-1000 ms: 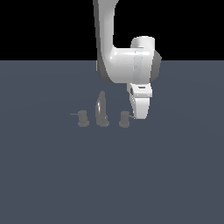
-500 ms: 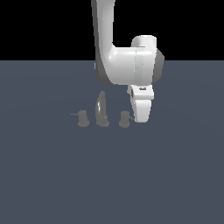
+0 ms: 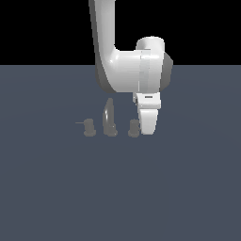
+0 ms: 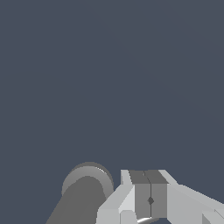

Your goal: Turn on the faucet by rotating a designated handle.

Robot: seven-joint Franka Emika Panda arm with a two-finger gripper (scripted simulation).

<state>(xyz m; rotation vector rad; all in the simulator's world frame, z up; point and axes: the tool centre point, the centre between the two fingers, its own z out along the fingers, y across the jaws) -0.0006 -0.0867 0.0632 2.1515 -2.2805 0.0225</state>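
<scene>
Gripper (image 3: 148,128), smooth white and clenched tight with nothing between its flat grey pads (image 4: 143,194), hangs just beside the handle (image 3: 134,128), a stubby matte-grey post standing at the exterior view's right of the faucet's (image 3: 109,118) tall tapering curved spout, on the flat slate-blue tabletop (image 3: 120,188).

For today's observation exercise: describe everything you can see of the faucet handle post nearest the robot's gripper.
The handle is a short, stubby, dull-grey post on a wider base, matte like cast metal, standing upright on the floor at the exterior view's right of the spout. The white gripper sits right beside it, hiding its lever; contact cannot be judged. In the wrist view it shows as a rounded grey cylinder next to the closed fingers.
</scene>
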